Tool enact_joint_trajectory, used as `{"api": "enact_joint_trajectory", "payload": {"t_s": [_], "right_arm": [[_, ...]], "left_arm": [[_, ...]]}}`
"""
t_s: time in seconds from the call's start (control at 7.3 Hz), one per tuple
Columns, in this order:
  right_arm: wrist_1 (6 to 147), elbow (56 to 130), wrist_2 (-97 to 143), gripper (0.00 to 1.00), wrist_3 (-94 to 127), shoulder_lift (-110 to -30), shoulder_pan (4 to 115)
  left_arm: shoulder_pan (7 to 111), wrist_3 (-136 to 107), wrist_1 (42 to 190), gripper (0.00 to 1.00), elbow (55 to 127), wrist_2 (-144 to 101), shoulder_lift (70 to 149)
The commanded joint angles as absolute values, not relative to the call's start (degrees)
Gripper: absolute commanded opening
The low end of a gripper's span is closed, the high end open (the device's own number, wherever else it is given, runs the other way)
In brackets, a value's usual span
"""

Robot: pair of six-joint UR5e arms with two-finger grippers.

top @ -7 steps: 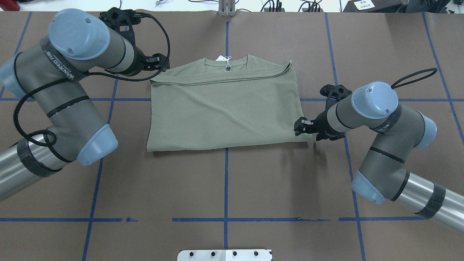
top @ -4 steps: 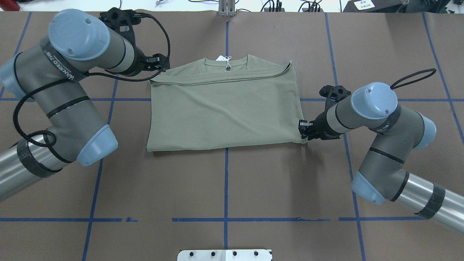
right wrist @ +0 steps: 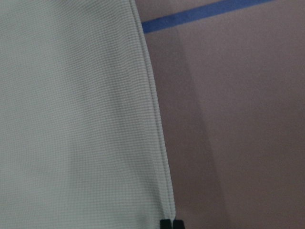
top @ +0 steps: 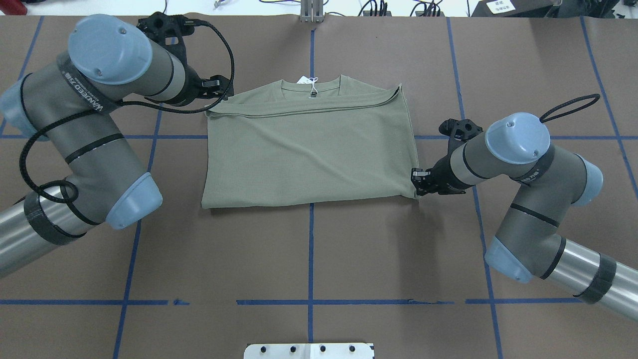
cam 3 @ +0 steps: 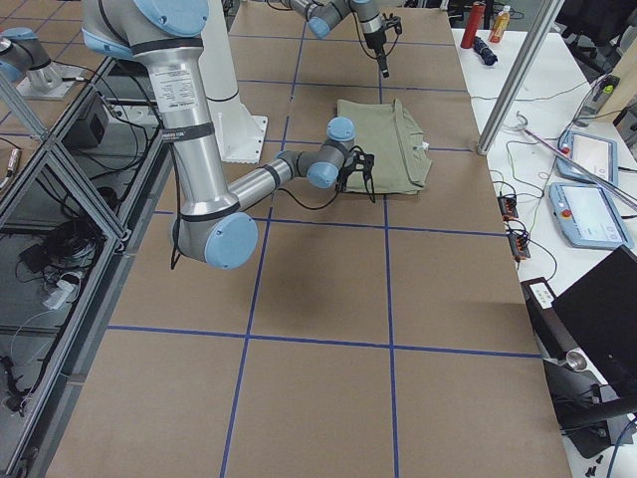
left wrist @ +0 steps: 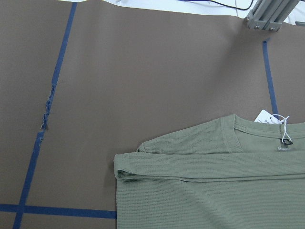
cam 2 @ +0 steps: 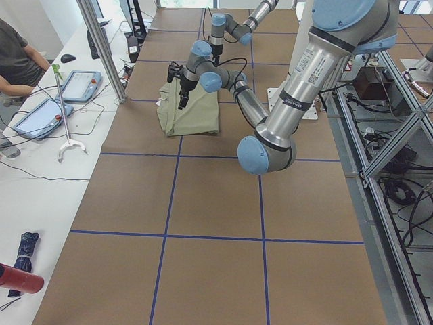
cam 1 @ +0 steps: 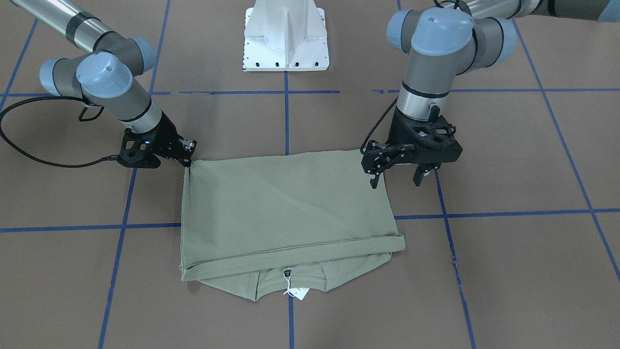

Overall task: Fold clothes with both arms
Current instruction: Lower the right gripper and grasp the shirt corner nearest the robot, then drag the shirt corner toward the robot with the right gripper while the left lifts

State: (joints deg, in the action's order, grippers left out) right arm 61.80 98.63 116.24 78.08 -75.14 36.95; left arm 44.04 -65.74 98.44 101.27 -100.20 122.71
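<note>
The sage-green shirt lies folded flat on the brown table, collar and white hang tag at the far edge. My right gripper is low at the shirt's near right corner. In the right wrist view its fingertips are pressed together on that corner of the shirt. My left gripper is open and empty, raised above the shirt's far left corner. In the overhead view the left gripper sits just off that corner.
The white base pedestal stands at the robot's side of the table. Blue tape lines cross the brown surface. A black cable loop trails beside the right arm. An aluminium post stands at the far edge.
My right gripper closed at the shirt's near right corner. The left arm has hardly moved.
</note>
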Motion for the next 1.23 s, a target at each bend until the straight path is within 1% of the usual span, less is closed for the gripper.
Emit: {"api": "enact_joint_trajectory", "payload": {"t_s": [0.0, 0.41, 0.68, 0.82, 0.96, 1.1], "right_arm": [[61.79, 107.0, 117.24, 0.0, 77.96, -82.31, 34.3], [61.79, 116.42, 117.16, 0.0, 78.84, -92.07, 26.14], [61.79, 124.5, 117.16, 0.0, 83.38, -100.33, 15.01], [61.7, 127.06, 116.98, 0.0, 87.41, -103.16, 8.42], [61.61, 127.96, 116.81, 0.0, 90.84, -104.05, 3.22], [61.61, 127.97, 116.81, 0.26, 92.44, -104.06, -0.4]], "left_arm": [[44.03, -65.83, 98.44, 0.99, 101.34, -100.11, 122.78], [43.95, -66.35, 98.44, 0.99, 101.51, -99.93, 122.35], [43.16, -67.59, 98.44, 0.99, 101.6, -98.89, 122.34], [42.81, -67.59, 98.44, 0.99, 101.6, -98.62, 122.34], [42.8, -67.59, 98.44, 0.99, 101.6, -98.44, 122.43], [42.8, -67.59, 98.44, 0.99, 101.86, -97.92, 122.34]]}}
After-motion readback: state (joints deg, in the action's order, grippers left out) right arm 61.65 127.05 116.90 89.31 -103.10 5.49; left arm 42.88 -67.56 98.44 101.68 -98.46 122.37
